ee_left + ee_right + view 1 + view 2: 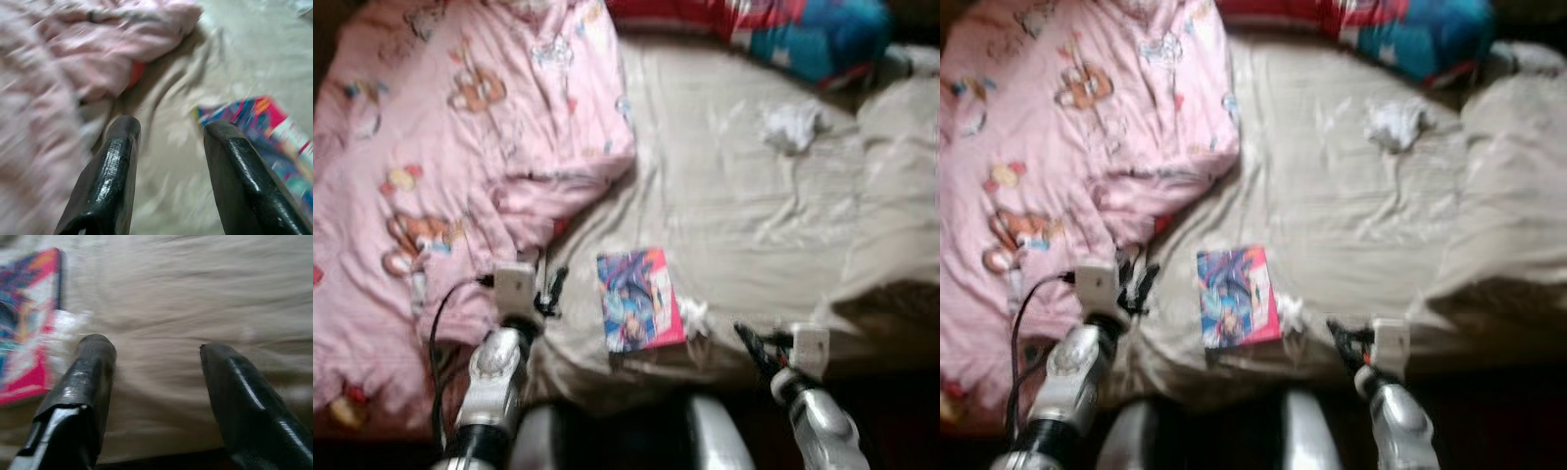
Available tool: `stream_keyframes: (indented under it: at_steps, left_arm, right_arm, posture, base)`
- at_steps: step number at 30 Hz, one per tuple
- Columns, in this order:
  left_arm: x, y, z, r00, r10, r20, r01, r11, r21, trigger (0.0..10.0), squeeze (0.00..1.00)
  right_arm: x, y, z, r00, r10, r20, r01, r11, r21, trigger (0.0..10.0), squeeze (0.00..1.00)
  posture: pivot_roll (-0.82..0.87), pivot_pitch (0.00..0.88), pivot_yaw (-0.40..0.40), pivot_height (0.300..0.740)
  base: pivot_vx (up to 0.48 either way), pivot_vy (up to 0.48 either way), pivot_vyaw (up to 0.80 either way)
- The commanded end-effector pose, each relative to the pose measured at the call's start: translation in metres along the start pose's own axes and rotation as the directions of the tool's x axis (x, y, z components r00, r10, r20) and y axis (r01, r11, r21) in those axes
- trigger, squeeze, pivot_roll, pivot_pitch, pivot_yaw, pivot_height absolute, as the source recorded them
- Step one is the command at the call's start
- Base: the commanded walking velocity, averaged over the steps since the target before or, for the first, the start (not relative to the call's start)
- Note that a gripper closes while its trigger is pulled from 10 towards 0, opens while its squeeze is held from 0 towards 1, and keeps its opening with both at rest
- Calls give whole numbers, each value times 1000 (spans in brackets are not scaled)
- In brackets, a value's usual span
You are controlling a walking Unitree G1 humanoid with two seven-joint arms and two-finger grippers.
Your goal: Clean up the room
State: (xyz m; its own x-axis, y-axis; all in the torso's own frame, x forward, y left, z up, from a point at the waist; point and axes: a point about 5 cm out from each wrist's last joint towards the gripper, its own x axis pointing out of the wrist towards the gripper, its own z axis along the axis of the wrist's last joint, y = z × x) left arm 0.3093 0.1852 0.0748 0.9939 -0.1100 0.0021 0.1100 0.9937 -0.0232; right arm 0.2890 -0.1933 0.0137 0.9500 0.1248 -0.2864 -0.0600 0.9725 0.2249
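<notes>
While both head views are motion-blurred, the layout reads fine: a bed with a beige sheet [744, 206] takes up most of the frame, and a pink blanket [460, 147] with cartoon prints is heaped over its left half. A colourful book [638, 299] lies flat on the sheet at lower centre of the frame, near the bed's front edge. Its long axis runs roughly bottom-to-top in the frame, tilted slightly so the top end leans left; the pink edge is on its right side. A small white scrap [693, 315] sits just beside the book's right edge, touching or nearly so. A crumpled white tissue [793, 125] lies well apart at upper right, and a red-and-blue pillow [803, 34] lies along the top edge.

Left gripper [548, 292] is at lower left, over the boundary between blanket and sheet, near the book's left side. Left wrist view shows its fingers [110, 166] spread wide with nothing between them, the book's corner beyond the one finger, and an orange-red patch [136, 73] tucked under the blanket fold; head views give only a faint red hint there.

Right gripper [754, 345] is at lower right by the bed's front edge, right of the book. Right wrist view shows its fingers [85, 382] wide apart and empty over bare sheet, with the scrap and the book's pink edge just past one fingertip.
</notes>
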Motion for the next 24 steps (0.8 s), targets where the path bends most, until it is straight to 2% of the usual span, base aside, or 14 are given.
stream_keyframes:
  at_steps: [1, 3, 5, 10, 15, 16, 17, 18, 24]
  left_arm:
    - [-6, 9, -5, 999, 28, -25, -28, 1000, -4, 10000, 0]
    - [-5, 10, -3, 999, 30, -24, -30, 1000, -1, 10000, 0]
    - [-4, 14, 2, 999, 39, -15, -39, 999, 10, 10000, 0]
    - [-3, 21, 8, 999, 54, -2, -54, 998, 22, 10000, 0]
    - [-4, 26, 13, 998, 67, 9, -67, 997, 28, 10000, 0]
    - [-6, 28, 14, 998, 69, 10, -70, 997, 32, 10000, 0]
    - [-7, 29, 14, 997, 71, 10, -71, 997, 34, 10000, 0]
    - [-8, 29, 13, 997, 72, 6, -72, 997, 37, 10000, 0]
    - [-15, 35, 10, 997, 81, -16, -80, 995, 53, 10000, 0]
  right_arm:
    - [-2, 3, -14, 998, 4, -65, -2, 1000, 30, 10000, 1000]
    - [1, 6, -12, 998, 8, -68, -5, 999, 36, 10000, 1000]
    - [12, 16, -2, 998, 29, -52, -26, 998, 48, 10000, 1000]
    - [25, 30, 13, 997, 73, -31, -72, 997, 38, 10000, 1000]
    - [32, 35, 23, 998, 64, -20, -64, 998, 20, 10000, 1000]
    - [34, 36, 26, 999, 47, -18, -47, 999, 9, 10000, 318]
    - [35, 36, 28, 999, 39, -18, -39, 999, 5, 10000, 318]
    - [36, 35, 28, 1000, 21, -22, -21, 1000, 2, 10000, 0]
    - [36, 26, 29, 997, -66, -36, 68, 996, 56, 10000, 0]
  posture:
    - [-39, 293, 56, 616]
    - [-24, 301, 63, 616]
    - [2, 312, 72, 616]
    - [27, 331, 82, 616]
    - [55, 351, 90, 616]
    - [63, 357, 93, 616]
    - [65, 359, 94, 616]
    - [69, 360, 95, 616]
    - [87, 374, 101, 616]
  base:
    - [0, 0, 0]
    - [0, 0, 0]
    - [0, 0, 0]
    - [0, 0, 0]
    - [0, 0, 0]
    - [0, 0, 0]
    - [0, 0, 0]
    - [0, 0, 0]
    - [0, 0, 0]
